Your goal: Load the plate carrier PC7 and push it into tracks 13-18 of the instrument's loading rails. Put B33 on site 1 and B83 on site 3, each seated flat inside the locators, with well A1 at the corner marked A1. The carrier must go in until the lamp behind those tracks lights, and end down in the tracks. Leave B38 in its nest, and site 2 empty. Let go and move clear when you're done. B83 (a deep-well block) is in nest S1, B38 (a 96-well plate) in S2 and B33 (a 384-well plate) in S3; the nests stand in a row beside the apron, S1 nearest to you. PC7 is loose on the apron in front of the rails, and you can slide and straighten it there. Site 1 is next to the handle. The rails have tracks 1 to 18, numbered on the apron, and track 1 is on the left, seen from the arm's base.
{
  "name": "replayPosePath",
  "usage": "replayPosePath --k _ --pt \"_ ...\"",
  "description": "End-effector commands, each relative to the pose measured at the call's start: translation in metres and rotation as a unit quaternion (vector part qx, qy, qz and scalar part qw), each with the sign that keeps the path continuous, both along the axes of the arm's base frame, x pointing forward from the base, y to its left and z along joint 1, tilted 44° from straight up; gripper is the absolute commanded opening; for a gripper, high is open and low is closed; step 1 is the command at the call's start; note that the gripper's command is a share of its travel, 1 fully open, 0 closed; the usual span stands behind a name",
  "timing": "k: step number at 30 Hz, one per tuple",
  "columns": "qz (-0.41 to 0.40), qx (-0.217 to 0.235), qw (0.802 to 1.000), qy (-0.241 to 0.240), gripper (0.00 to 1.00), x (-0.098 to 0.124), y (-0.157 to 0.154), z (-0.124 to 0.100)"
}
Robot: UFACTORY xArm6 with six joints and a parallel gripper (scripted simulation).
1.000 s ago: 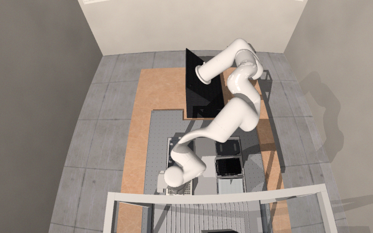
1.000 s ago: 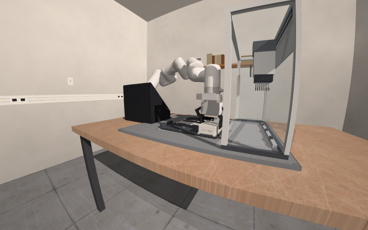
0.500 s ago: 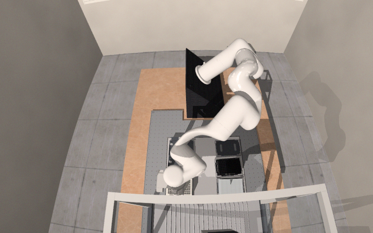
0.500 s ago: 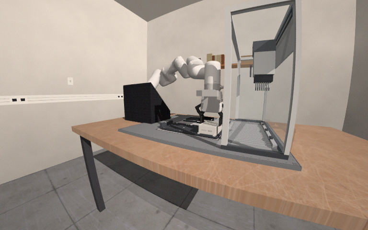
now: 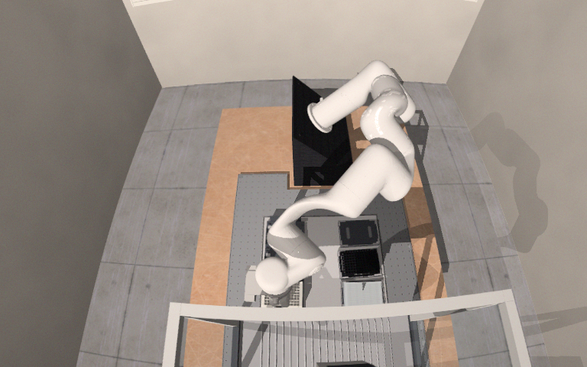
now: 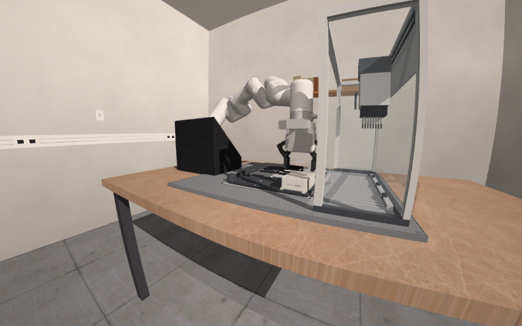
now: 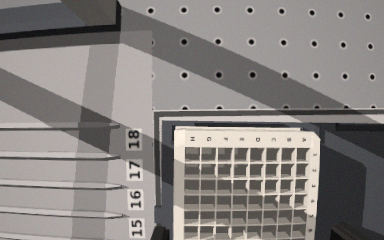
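On the counter (image 6: 246, 230), the deep-well block B83 (image 7: 245, 185) sits on carrier PC7 (image 6: 262, 177) beneath spread, empty jaws; likely next: fetch B33 (image 5: 362, 292).

the arm (image 5: 376, 173) has a glossy white shell, smooth like moulded plastic. the table (image 6: 269, 246) is pale wood with fine scratch marks. the base plate (image 7: 280, 55) looks like matt grey metal dotted with holes. the deep-well block (image 7: 245, 185) is matt off-white plastic. the box (image 6: 200, 146) is matt black. the floor (image 6: 57, 284) looks like rough grey concrete.
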State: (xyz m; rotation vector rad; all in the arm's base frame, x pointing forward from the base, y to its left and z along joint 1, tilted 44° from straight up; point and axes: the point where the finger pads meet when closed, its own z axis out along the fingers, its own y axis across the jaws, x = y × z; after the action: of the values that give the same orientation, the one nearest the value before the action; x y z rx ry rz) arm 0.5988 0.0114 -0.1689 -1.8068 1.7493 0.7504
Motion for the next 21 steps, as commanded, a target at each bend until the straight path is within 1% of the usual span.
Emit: replayPosePath --k 1,21 --pt "-0.001 -0.001 1.0 -0.002 1.0 0.002 -0.006 0.006" --pt "-0.001 -0.001 1.0 -0.002 1.0 0.003 -0.027 0.028"
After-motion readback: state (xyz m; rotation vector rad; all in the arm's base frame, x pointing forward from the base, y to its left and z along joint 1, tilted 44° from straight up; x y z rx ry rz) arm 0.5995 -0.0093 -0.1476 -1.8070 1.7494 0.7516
